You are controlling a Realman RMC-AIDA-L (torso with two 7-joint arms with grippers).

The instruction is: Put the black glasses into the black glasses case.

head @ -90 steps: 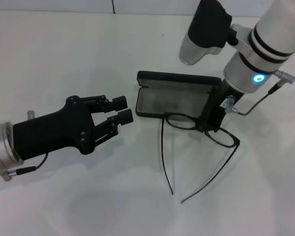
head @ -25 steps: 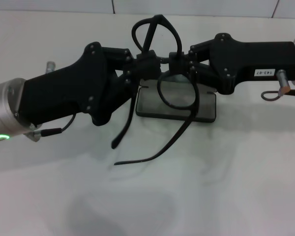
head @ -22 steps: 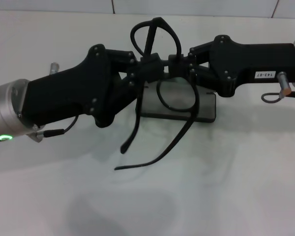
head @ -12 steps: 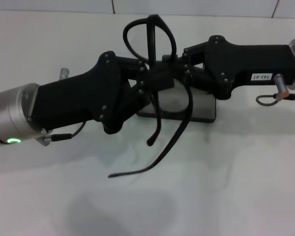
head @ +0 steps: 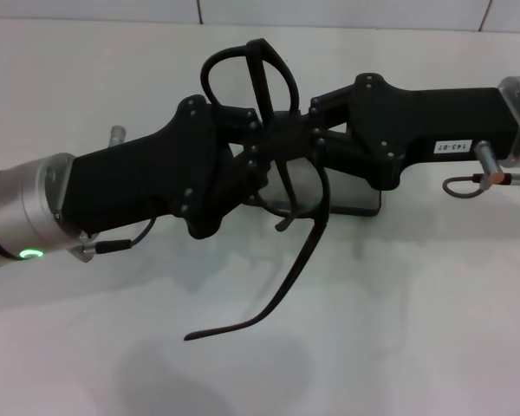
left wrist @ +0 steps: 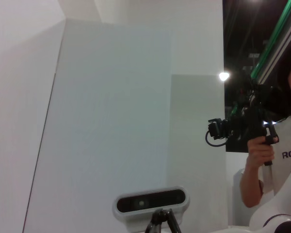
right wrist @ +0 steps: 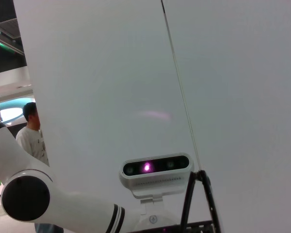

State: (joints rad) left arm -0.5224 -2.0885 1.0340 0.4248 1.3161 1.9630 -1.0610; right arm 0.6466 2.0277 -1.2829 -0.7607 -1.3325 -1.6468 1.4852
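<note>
The black glasses (head: 307, 251) hang in the air, turned on end, one lens ring up and the other down. My left gripper (head: 262, 147) reaches in from the left and is shut on the frame by the upper lens's temple. From the right, my right gripper (head: 305, 130) is shut on the frame near the bridge. One temple points down toward the table's front; the other lies folded in across the lenses. The black glasses case (head: 364, 198) lies open on the table directly beneath, mostly hidden by both grippers.
The white table (head: 433, 329) runs out on all sides of the case. Both wrist views face away from the table, toward white walls, the camera on my other arm and people in the room.
The upper temple has swung inward from spread to folded across the lenses. Both grippers and the glasses have moved higher. The long temple's tip now hangs above the table.
</note>
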